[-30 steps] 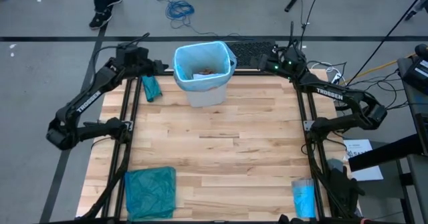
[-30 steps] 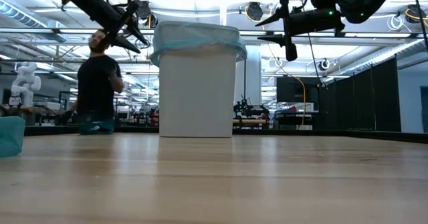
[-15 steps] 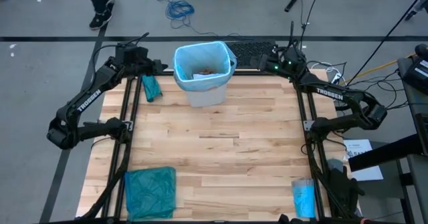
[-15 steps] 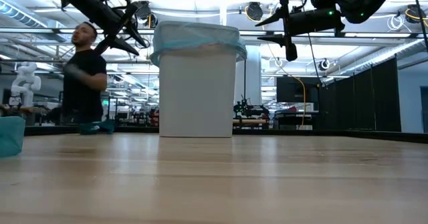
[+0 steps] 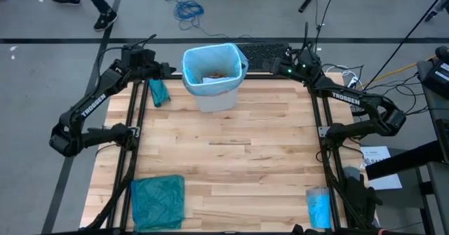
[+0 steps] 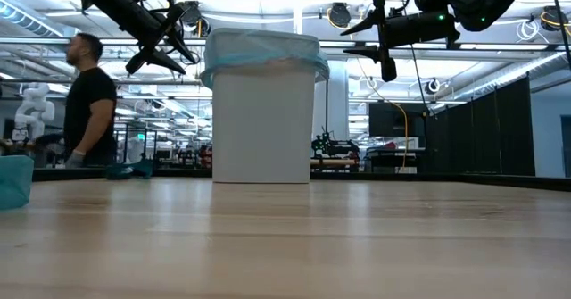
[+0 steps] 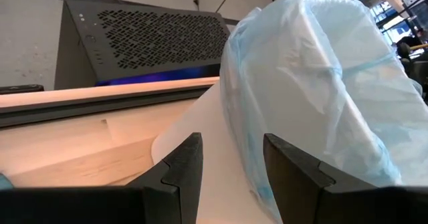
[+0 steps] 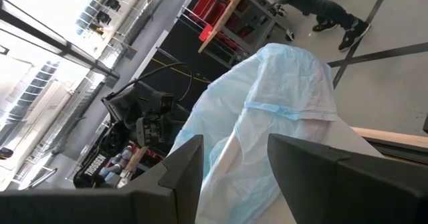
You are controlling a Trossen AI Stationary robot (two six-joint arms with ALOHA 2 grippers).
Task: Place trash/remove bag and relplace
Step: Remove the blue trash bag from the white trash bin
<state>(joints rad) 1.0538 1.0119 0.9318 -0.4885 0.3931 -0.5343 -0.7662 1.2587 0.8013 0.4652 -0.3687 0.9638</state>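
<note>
Overhead, two teal bags point(image 5: 158, 200), one bin point(image 5: 214, 98).

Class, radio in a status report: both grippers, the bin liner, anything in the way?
Left gripper and right gripper open, empty, flanking the bin rim. Bag lines the white bin, trash inside. Nothing in the way.

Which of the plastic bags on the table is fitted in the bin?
The light sky-blue liner, stretched over the white bin's rim. The large teal bag lies flat at the near left corner, and the small teal one lies beside the bin.
</note>
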